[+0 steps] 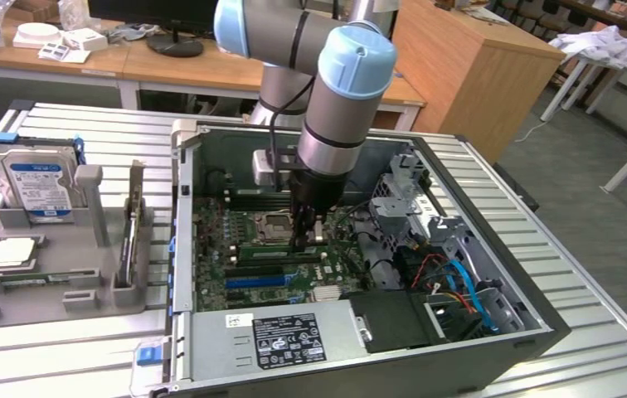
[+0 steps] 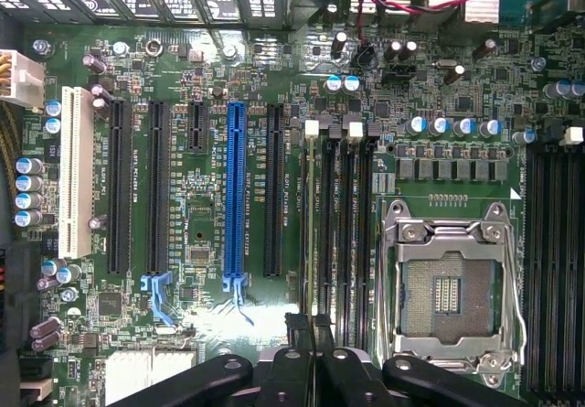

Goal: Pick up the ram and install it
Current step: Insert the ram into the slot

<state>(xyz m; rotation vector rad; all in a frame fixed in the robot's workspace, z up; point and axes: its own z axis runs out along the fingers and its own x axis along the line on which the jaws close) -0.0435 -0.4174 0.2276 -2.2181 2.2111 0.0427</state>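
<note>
First, off the arm: arm bent down into open computer case, claw low over motherboard, at one end of the memory slots and just beside the bare processor socket. Hemmed in on the exterior view's right by drive cage and loose cables; power supply along the near wall. Case side off, board open from above. Well apart, outside the case at the exterior view's left, grey rack on slatted table, with hard drive upright, square silver chip lying flat and thin long board on edge.

Then from the wrist: fingertips pressed together over the slot ends, socket close on one side, blue card slot on the other. Small round capacitors past the far slot ends. Cannot place the ram for certain: pinched between the tips, seated in a slot beneath them, or standing as that board in the rack.
</note>
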